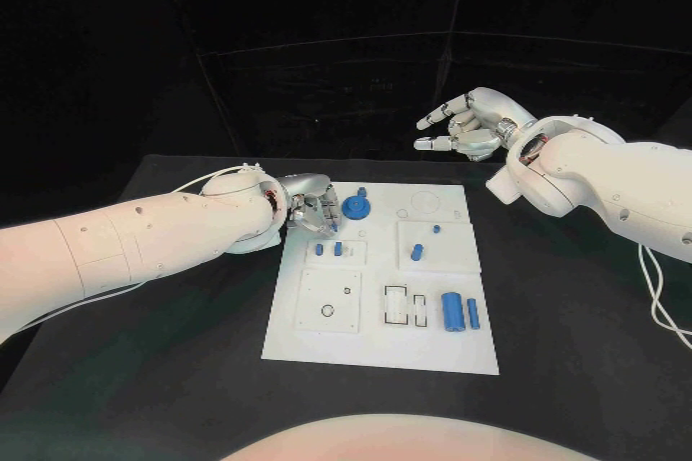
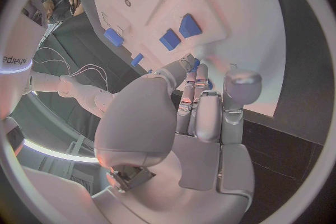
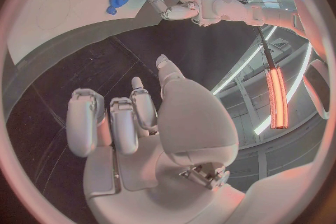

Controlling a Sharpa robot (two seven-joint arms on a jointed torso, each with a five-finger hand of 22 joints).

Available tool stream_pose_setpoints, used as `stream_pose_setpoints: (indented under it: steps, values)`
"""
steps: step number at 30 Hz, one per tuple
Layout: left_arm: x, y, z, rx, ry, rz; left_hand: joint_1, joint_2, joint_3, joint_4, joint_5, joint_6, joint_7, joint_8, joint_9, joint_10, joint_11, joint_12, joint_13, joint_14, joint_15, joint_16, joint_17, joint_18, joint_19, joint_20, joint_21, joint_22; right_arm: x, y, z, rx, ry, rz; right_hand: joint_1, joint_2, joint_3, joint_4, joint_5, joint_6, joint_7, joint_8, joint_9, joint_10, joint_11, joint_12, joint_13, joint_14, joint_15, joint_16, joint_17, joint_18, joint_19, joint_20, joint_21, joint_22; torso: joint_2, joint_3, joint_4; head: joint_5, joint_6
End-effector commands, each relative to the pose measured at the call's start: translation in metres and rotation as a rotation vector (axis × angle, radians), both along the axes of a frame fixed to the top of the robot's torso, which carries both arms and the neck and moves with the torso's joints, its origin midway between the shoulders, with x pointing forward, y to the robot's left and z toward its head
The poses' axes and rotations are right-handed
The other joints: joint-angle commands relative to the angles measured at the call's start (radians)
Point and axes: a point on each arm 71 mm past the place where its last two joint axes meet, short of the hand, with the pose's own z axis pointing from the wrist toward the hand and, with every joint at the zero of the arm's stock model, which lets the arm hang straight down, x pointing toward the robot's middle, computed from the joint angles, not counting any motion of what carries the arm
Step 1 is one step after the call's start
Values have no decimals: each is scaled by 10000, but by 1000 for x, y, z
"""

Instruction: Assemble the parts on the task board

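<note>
The left hand [image 1: 310, 209] hovers at the left edge of the task board [image 1: 325, 341], near its far corner, fingers curled down toward the plate. In the left wrist view the fingertips [image 2: 194, 67] sit close over a small blue piece, but whether they actually pinch it or only touch it I cannot tell.

Just right of that hand lies the round blue part [image 1: 356, 207], a toothed disc with a knob, flat on the board. Nearer the robot stand two small blue pegs [image 1: 327, 249]. They look like light, rigid plastic, probably smooth and a little slippery, so a fingertip pinch across the sides seems the sensible hold. The disc would likely be best taken by its raised knob or across its rim.

Further right, a short blue pin [image 1: 417, 250] rests on a raised square of the board, and toward the near right corner lie a blue cylinder [image 1: 453, 311] and a slimmer blue bar [image 1: 473, 314] side by side, apart from each other. The cylinder may roll if nudged; grasping across its middle looks safest.

The right hand [image 1: 464, 123] is raised beyond the board's far right corner, well clear of the table [image 1: 577, 361], fingers spread and loosely curved, holding nothing.
</note>
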Motion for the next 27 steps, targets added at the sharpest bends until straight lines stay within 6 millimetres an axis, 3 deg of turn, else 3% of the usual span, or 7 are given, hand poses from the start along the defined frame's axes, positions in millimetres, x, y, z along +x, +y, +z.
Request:
stream_pose_setpoints:
  steps: [1,9,21,27]
  values:
    - [-1,0,-3,110,181,-40,-143,5,99,-15,-38,-294,37,-198,-103,-112,90,-117,-26,268,89,44,-37,-65,13,61,43,10,0,1,1,13,-48,113,10,127,-61,-15,31,-70,-8,67,-16,-60,-26,-35,-1,895,61,-63,1891,56,-36,40,-47,3,2,-1,-14,-2,-4]
    - [0,1,-3,77,265,-52,-290,-135,239,-47,-47,-512,100,-437,-204,-319,190,-354,-42,233,172,14,-163,-69,-5,140,35,30,0,-1,1,6,-44,80,10,127,-61,-15,31,-70,-8,67,-16,-60,-26,-35,-1,895,61,-63,1891,56,-36,40,-47,3,-10,14,-13,-25,0]
    - [0,4,-3,-41,265,19,-413,-309,306,-83,-47,-664,80,-607,-235,-468,199,-535,-45,206,182,-13,-265,-49,-28,170,-4,12,0,-4,1,-9,-39,10,10,127,-61,-15,31,-70,-8,67,-16,-60,-26,-35,-1,895,61,-63,1891,56,-36,40,-47,3,-7,1,-5,-35,24]
    - [0,12,-2,-137,150,220,-428,-496,391,-199,-45,-1101,98,-911,-254,-1111,343,-941,-79,177,281,-48,-393,-46,-58,238,-88,-55,1,-11,0,-112,64,-220,83,169,-133,-25,30,-73,-14,100,-13,-425,-34,-448,-492,865,56,-129,1770,95,-112,37,-147,-194,-7,-13,-4,-47,35]
